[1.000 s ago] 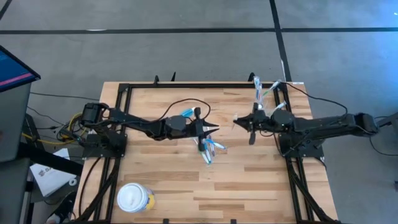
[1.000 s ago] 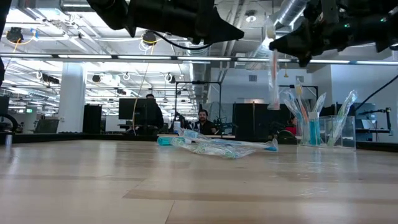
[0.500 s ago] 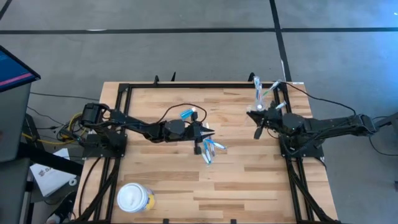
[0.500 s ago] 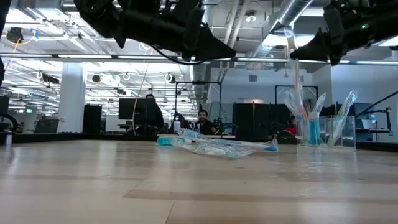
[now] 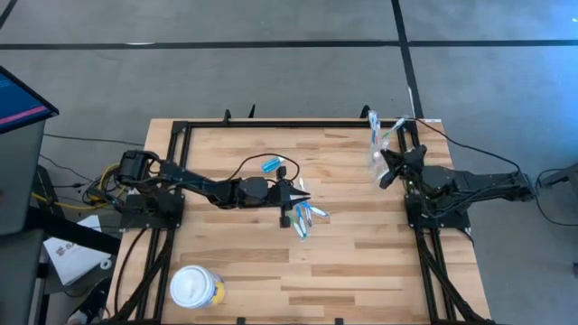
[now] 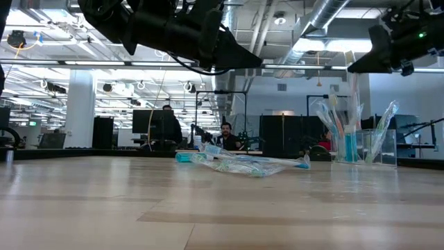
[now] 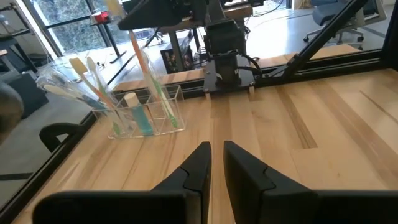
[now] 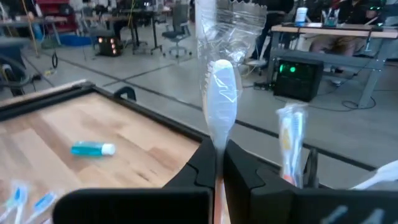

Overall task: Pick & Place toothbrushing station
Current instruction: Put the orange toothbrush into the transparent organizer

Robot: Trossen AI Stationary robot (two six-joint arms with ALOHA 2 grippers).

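Several wrapped toothbrushes (image 5: 305, 217) lie in a loose pile on the table's middle, and the small blue tube (image 5: 274, 164) lies beyond them. My left gripper (image 5: 305, 191) hovers well above the pile, open by a narrow gap (image 7: 216, 155), with nothing between its fingers. The clear tumbler (image 5: 384, 135) stands near the far right corner with several toothbrushes upright in it (image 6: 361, 146). My right gripper (image 5: 385, 171) is beside and above the tumbler, shut on one wrapped toothbrush (image 8: 221, 106). My right gripper pinches the toothbrush's handle (image 8: 217, 155) just below the head between its two fingers. The fingers lie about level, coming from the table's right, across the handle. The toothbrush stands upright with its white head above the fingers and its handle (image 6: 354, 97) hanging down over the tumbler, clear of the table.
A round yellow tub with a white lid (image 5: 196, 287) stands near the front left edge. A black frame rail (image 5: 298, 124) runs along the table's far side and down both sides. Bare wood lies between the pile and the tumbler.
My right gripper has carried the toothbrush toward the table's right edge, over to the tumbler, swinging its wrist while the toothbrush stays upright. My left gripper has sunk a little toward the pile of toothbrushes.
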